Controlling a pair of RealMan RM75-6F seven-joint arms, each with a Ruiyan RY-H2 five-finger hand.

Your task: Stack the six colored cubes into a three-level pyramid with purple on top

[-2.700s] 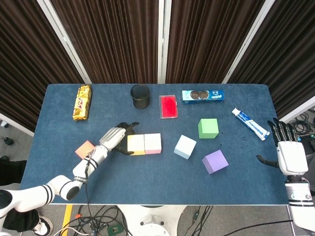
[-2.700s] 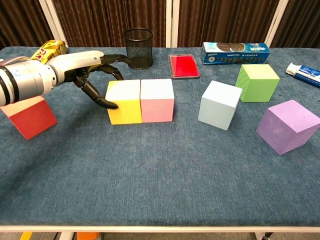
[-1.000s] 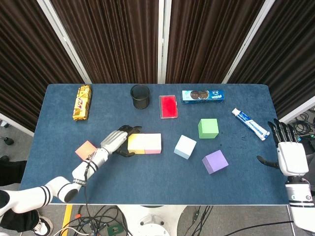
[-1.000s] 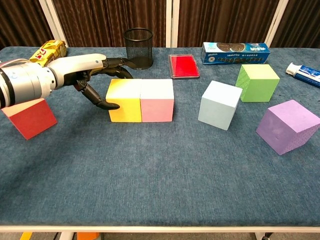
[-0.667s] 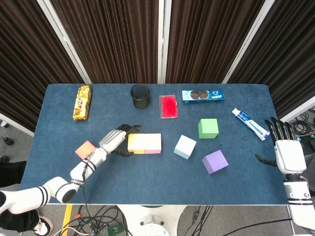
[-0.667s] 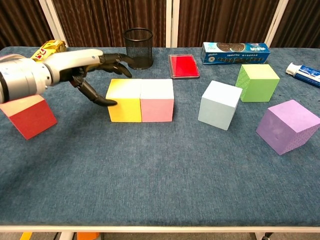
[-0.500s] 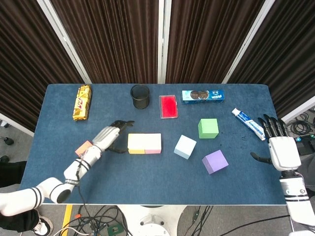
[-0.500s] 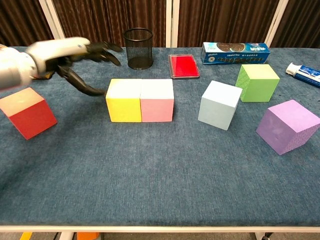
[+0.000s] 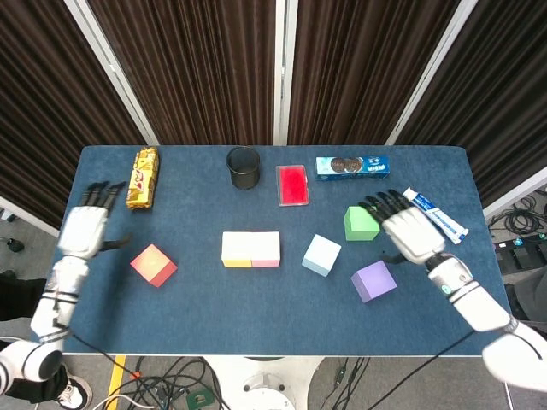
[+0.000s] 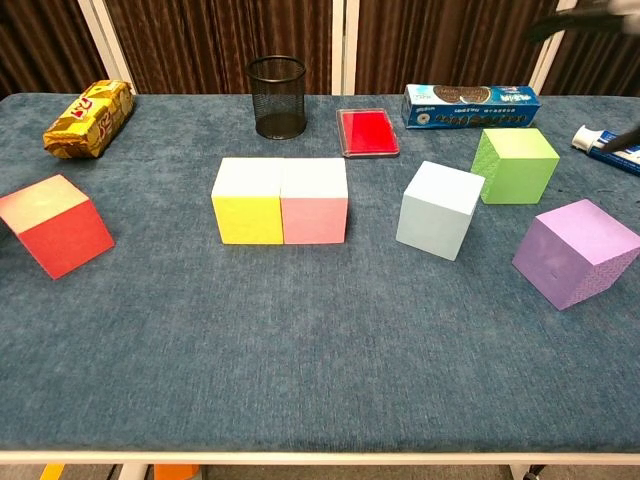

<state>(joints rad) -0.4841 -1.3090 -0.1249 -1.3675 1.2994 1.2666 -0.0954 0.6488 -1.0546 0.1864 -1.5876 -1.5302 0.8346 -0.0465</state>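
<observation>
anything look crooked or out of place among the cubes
Nothing is spilled or damaged. The red cube and purple cube sit rotated, corners toward the chest camera, and the pale blue cube is slightly turned, while the yellow cube and pink cube sit squarely, touching side by side.

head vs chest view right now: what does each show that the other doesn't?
Only the head view shows the left hand, open at the table's left edge, and the whole right hand, open beside the green cube.

The chest view shows only blurred dark fingertips at its top right, plus the cubes' side faces.

Both show the yellow cube touching the pink cube, and the red, light blue and purple cubes standing apart.
</observation>
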